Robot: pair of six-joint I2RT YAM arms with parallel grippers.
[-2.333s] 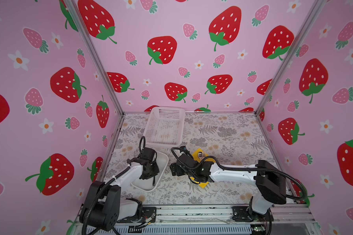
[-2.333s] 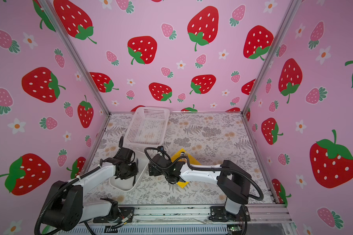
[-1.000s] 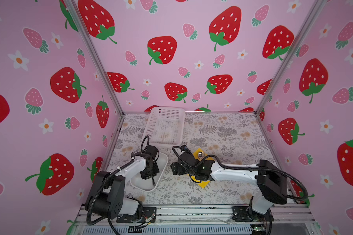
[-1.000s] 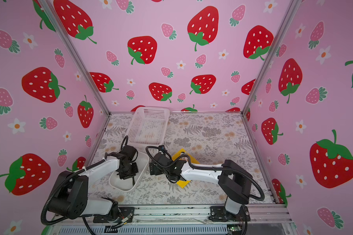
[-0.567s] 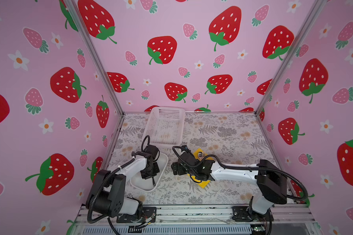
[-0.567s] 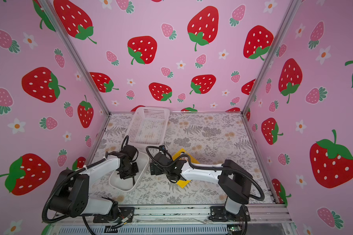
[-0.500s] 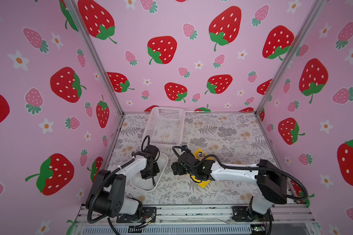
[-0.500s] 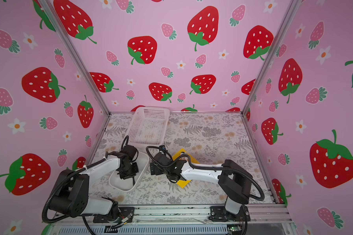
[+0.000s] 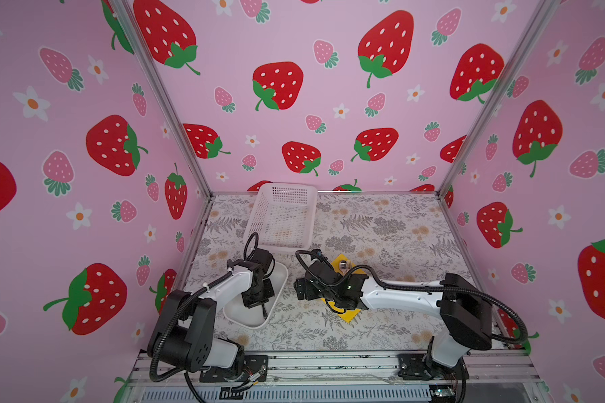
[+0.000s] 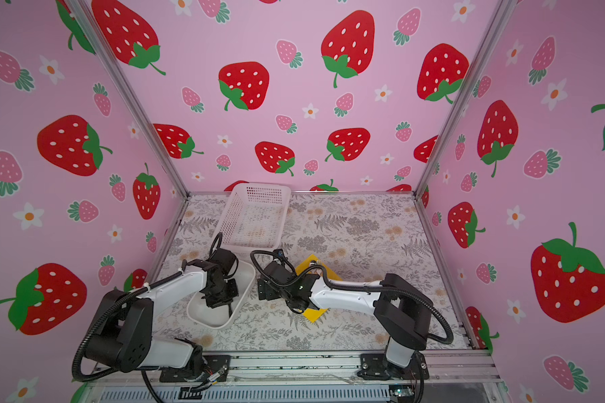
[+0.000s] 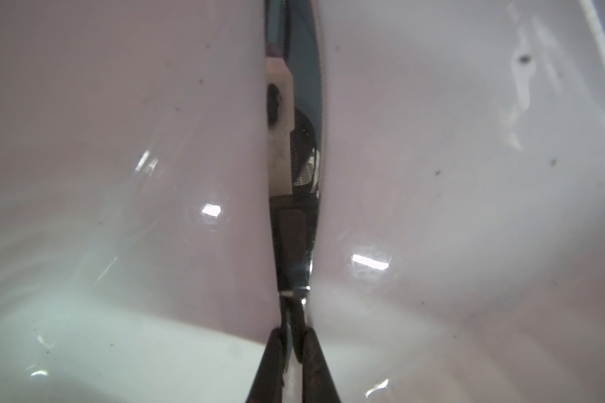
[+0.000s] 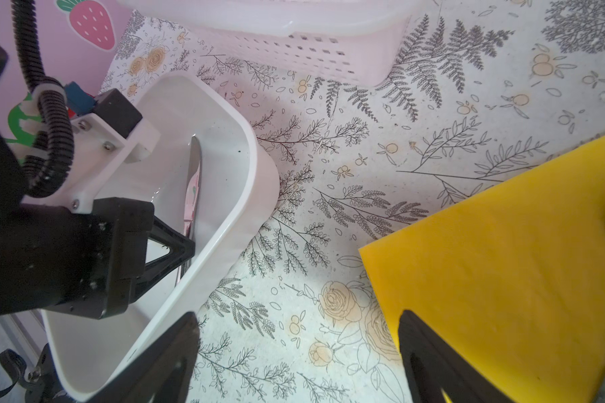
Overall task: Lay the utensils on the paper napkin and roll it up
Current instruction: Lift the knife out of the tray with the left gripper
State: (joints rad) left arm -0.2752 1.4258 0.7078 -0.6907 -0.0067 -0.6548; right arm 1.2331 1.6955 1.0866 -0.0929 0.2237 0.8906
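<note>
In tray (image 12: 245,195) left gripper (image 11: 292,352) has jaws nearly closed, seemingly pinching knife (image 12: 194,164) end, blade lying along tray; napkin (image 12: 503,261) lies flat to its right beside wide-open empty right gripper (image 12: 297,319), so left arm is nearer knife

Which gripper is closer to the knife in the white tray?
Left. The left gripper is down in the tray, its jaws closed around the knife. The right gripper hangs open outside the tray, between it and the yellow napkin.
</note>
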